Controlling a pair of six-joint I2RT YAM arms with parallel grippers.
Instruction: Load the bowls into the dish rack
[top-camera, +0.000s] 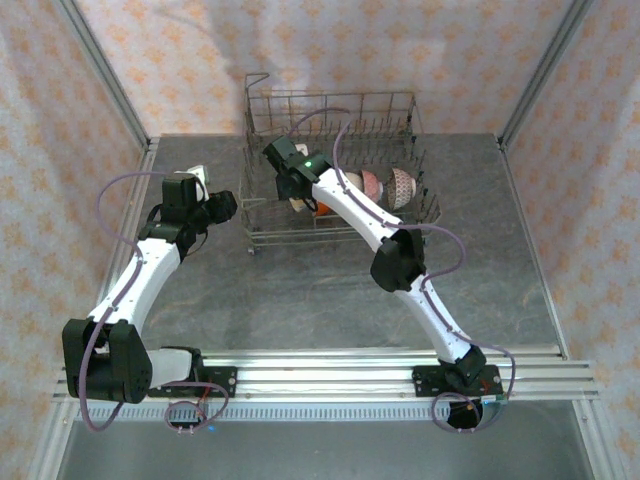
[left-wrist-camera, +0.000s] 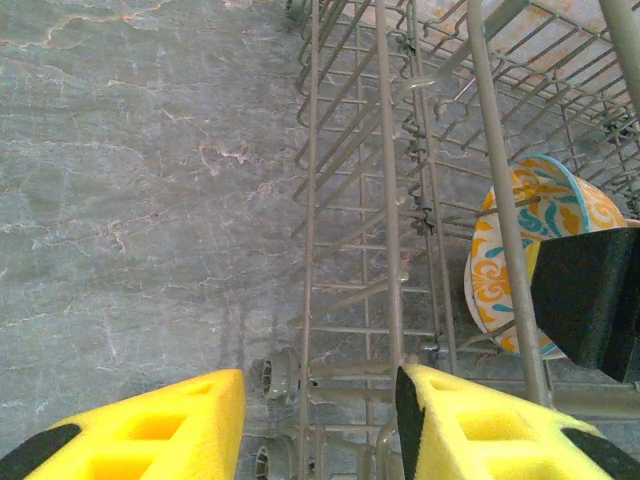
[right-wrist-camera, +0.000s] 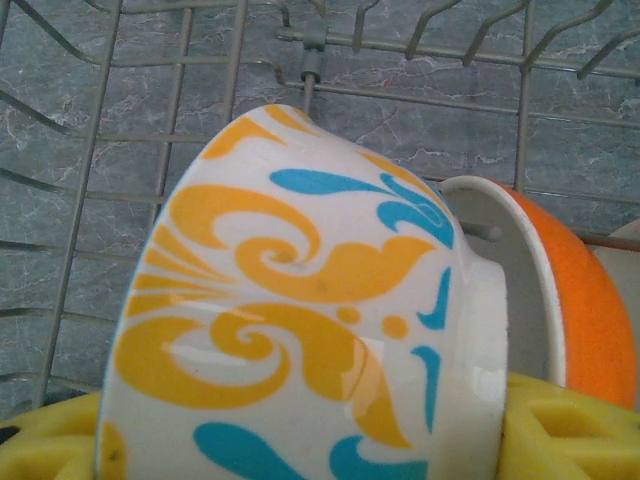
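Bowls (top-camera: 372, 185) look almost all loaded: four stand on edge in the dish rack (top-camera: 380, 115) and the fifth is inside it but not let go, so I judge what is left to be seating that one between the tines, releasing it and drawing the arm out. Nearest, the left fingers (left-wrist-camera: 150, 430) are spread apart with nothing between them, one over the bare desk (left-wrist-camera: 130, 180) and the other over the rack's outer wires. Past them, inside the rack, the right fingers (right-wrist-camera: 570, 430) are clamped on the multicolour patterned bowl (right-wrist-camera: 300, 300), one at its rim side and one by its foot. That bowl lies on its side, its rim-to-foot axis about level and running along the row: mouth away from the orange bowl (right-wrist-camera: 595, 300), foot ring toward it, nearly touching. The orange bowl, just beyond the fingers, opens the same way, its white inside facing the patterned foot. Farther along from the fingers three more stand on edge in a line, their colours hard to tell from above, and behind everything rises the loop handle (top-camera: 258, 74)
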